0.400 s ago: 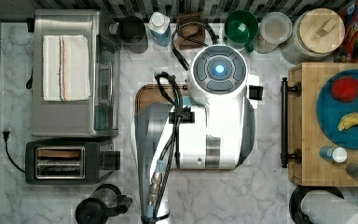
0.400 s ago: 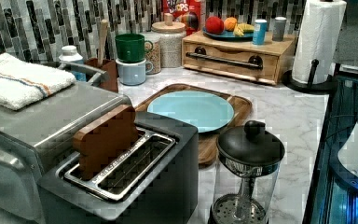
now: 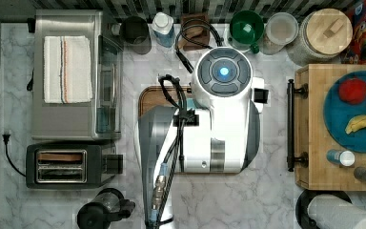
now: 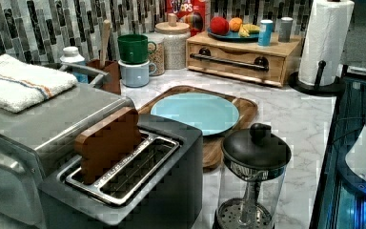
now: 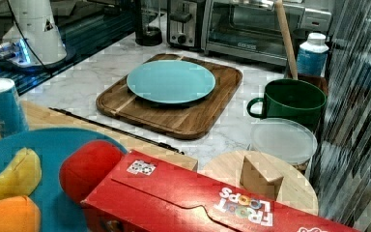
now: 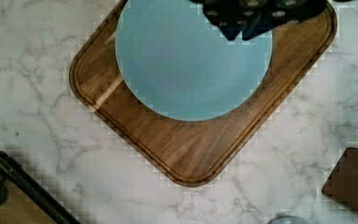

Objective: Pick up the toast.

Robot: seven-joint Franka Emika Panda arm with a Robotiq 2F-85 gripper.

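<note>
Here, my gripper (image 6: 254,18) hangs above the far rim of a smooth, round, pale blue plate (image 6: 186,65). Its dark fingers sit close together with nothing between them, though I cannot tell how wide the gap is.

Working left to right across the top view, the toast (image 3: 61,157) lies well off to the side of my gripper, standing in one slot of a black, boxy toaster (image 3: 64,166). In the left view it is a flat reddish-brown slab (image 4: 107,141), rising upright from the chrome-rimmed slot nearer the steel toaster oven (image 4: 38,129). A folded white cloth with coloured stripes (image 3: 67,69) rests on that oven's top.

Directly under me the plate sits on a rounded wooden board (image 6: 191,149) with a groove along its edge, on veined white marble counter (image 6: 37,116).

Beside the toaster stands a glass coffee press with a black lid (image 4: 255,157).

My white arm (image 3: 214,124) covers the plate in the top view; the right view shows it whole (image 5: 171,80).
</note>
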